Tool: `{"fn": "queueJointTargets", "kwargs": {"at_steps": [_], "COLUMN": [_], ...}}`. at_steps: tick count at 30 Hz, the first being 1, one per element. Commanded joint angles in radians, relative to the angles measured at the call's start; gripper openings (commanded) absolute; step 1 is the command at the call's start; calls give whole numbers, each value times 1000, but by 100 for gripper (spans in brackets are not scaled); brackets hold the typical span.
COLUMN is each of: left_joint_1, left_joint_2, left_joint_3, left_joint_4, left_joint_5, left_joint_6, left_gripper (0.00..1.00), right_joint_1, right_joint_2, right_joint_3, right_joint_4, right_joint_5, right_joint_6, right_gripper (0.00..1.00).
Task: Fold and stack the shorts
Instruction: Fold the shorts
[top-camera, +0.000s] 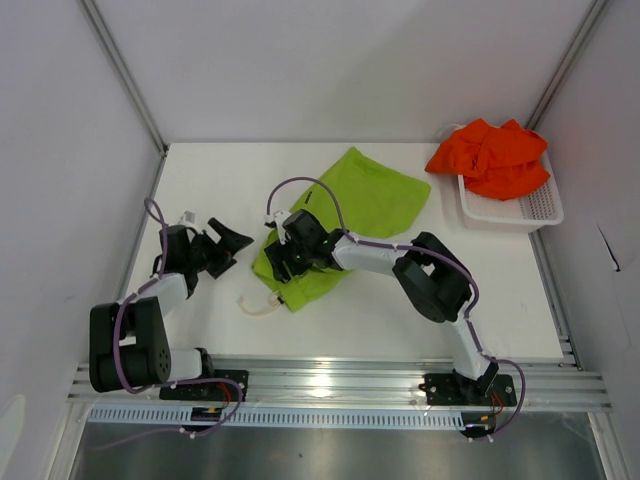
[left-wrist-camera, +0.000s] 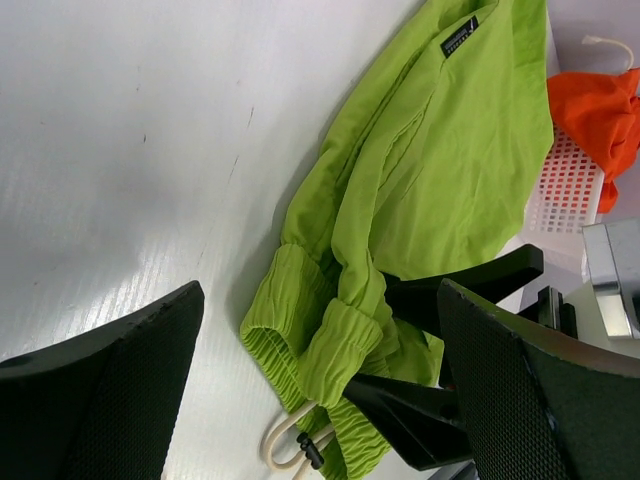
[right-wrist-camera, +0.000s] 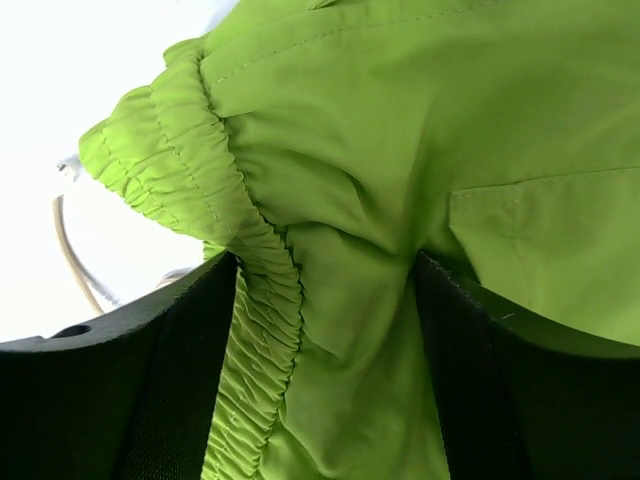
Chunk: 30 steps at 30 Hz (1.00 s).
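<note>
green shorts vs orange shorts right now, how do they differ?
The green shorts lie spread on the table; the orange shorts sit bunched in the white basket. The right gripper has green waistband fabric between its fingers; nothing touches the orange shorts. Both are still unfolded.

white-and-black arms (top-camera: 375, 258) trailing purple cables, black textured fingers (left-wrist-camera: 540, 400).

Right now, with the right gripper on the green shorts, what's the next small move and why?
Probably close the right gripper on the waistband and draw it across the green shorts to fold them. Its fingers straddle bunched fabric, the left gripper hangs open and off the cloth, and the orange shorts wait in the basket.
</note>
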Motion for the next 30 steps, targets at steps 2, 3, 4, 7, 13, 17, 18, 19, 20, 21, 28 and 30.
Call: {"fn": "queueJointTargets", "kwargs": {"at_steps": [2,3,4,7,13,17,18,19,20,21,28,30], "left_joint_1": [2,-2,-12,-48,-123,-146,-146,-147,-149,-152,-157,-158], "left_joint_2": [9,11,14,9,14,-7,-18,-27,-40,-40,-23,-23], "left_joint_3": [-5,-13,-15,-30,-21,-18,-27,-28,-25,-24,-13,-15], "left_joint_4": [44,50,55,53,15,-16,-14,-16,-30,-36,-34,-31], "left_joint_5": [22,18,16,-11,-97,-168,-180,-191,-209,-217,-229,-229], "left_joint_6": [25,23,23,29,54,66,69,78,83,87,97,97], "left_gripper": [99,99,98,97,95,90,89,88,87,82,71,70], "right_joint_1": [0,-2,-3,-6,-17,-22,-23,-25,-23,-23,-28,-36], "right_joint_2": [10,4,-2,-46,-126,-158,-155,-155,-155,-157,-134,-105], "right_joint_3": [28,25,15,-5,35,10,9,7,-2,-8,-37,-34], "right_joint_4": [-5,5,12,32,-28,-28,-31,-31,-27,-22,18,28], "right_joint_5": [-19,-26,-32,-74,-141,-143,-146,-149,-146,-146,-227,-247], "right_joint_6": [32,34,34,34,58,65,69,71,77,83,109,120], "right_gripper": [75,75,76,76,73,64,60,59,57,49,18,16]}}
